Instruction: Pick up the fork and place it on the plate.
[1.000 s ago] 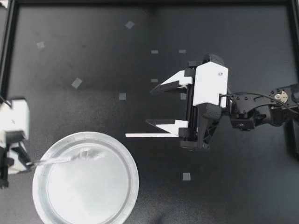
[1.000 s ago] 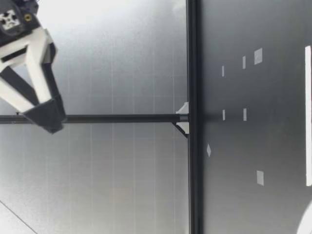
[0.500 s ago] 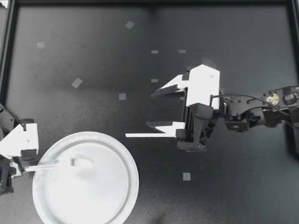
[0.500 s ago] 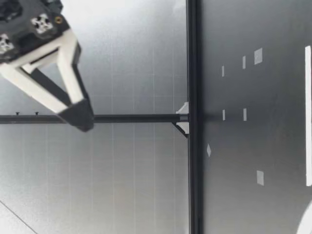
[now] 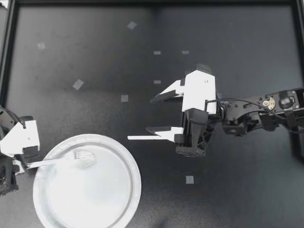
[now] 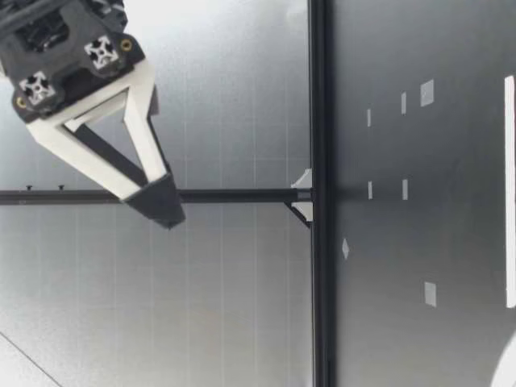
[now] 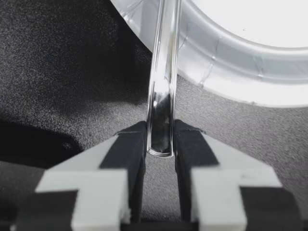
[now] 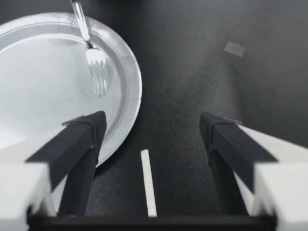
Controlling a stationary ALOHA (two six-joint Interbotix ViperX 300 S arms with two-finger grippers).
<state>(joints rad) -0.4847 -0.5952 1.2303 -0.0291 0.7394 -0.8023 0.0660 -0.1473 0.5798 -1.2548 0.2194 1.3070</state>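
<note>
Fingers (image 7: 130,150) of left gripper (image 5: 29,164) still on fork (image 5: 59,160), tines (image 5: 85,155) over plate (image 5: 136,179).

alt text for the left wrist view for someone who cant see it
My left gripper is shut on the end of the shiny fork handle, which runs ahead across the rim of the white plate. The dark table lies beneath.
</note>
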